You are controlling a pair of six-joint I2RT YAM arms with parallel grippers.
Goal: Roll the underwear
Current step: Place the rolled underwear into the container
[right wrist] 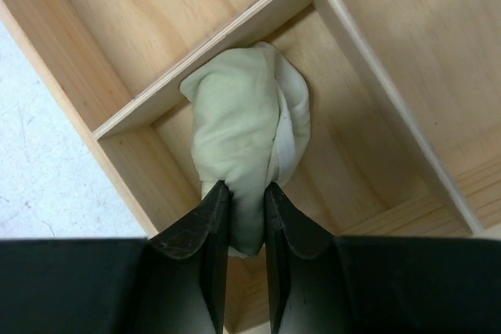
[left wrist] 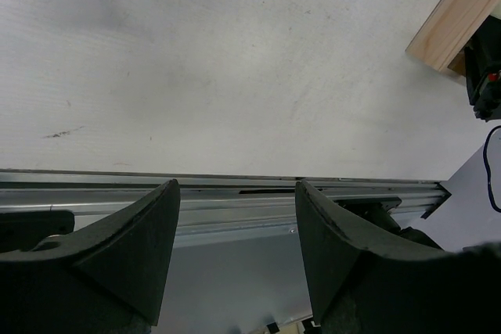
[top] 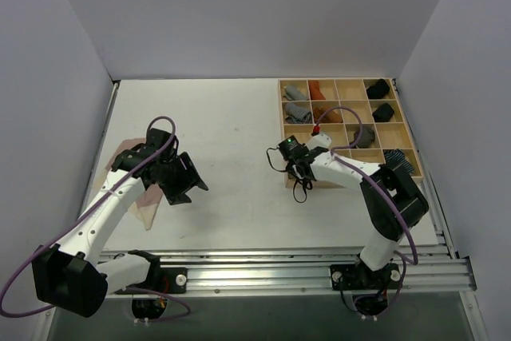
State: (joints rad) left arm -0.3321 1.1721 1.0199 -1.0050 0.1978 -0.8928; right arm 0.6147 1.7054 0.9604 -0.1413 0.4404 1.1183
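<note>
Well left of the wooden tray (top: 281,129), across the table (top: 231,133): the pink briefs (top: 145,204) lay flat and unrolled, partly under the left arm (top: 104,205). The left hand (top: 182,185) hung just on the tray side of them, fingers spread wide, holding nothing.

At the tray's near-left corner compartment, the right hand (right wrist: 245,193) pinched the tail of the rolled yellow-green briefs (right wrist: 246,127). The bundle sat inside that compartment against its divider.

Judgement: first roll being stowed; one pair done, the pink pair not begun. Next move calls for a release that leaves the bundle wound, then a lift clear of the tray walls.
</note>
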